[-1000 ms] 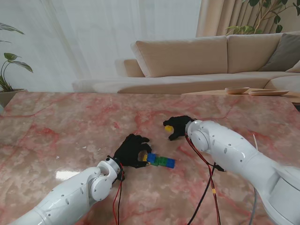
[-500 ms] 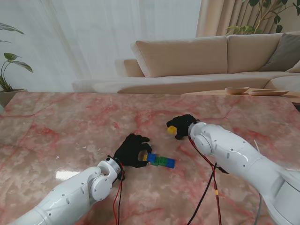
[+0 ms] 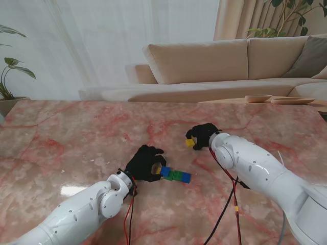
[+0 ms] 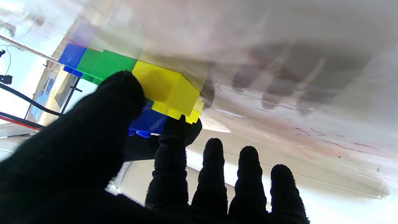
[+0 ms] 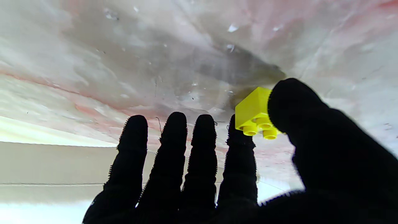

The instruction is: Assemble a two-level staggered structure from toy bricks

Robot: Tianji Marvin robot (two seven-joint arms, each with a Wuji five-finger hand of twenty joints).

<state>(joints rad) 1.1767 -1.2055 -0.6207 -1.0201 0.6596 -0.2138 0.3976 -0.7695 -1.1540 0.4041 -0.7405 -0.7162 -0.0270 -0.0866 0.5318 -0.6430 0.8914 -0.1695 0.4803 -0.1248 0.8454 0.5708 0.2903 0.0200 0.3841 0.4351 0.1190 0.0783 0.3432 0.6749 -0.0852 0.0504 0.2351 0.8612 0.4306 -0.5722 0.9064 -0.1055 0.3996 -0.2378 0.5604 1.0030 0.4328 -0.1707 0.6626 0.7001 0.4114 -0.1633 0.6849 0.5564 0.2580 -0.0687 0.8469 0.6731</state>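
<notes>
Left hand [image 3: 144, 163] clamped on the yellow-green-blue plastic brick row [image 3: 173, 174] on the pink marble table [image 3: 76, 148] | right hand [image 3: 203, 135] pinching a small yellow brick [image 3: 190, 143] at the table surface | next, I judge: seat it offset on top.

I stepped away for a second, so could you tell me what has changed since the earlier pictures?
The right hand, shut on the small yellow brick, has drifted to the robot's right and slightly nearer. The left hand has kept its grip on the brick row, which has not moved on the table.
</notes>
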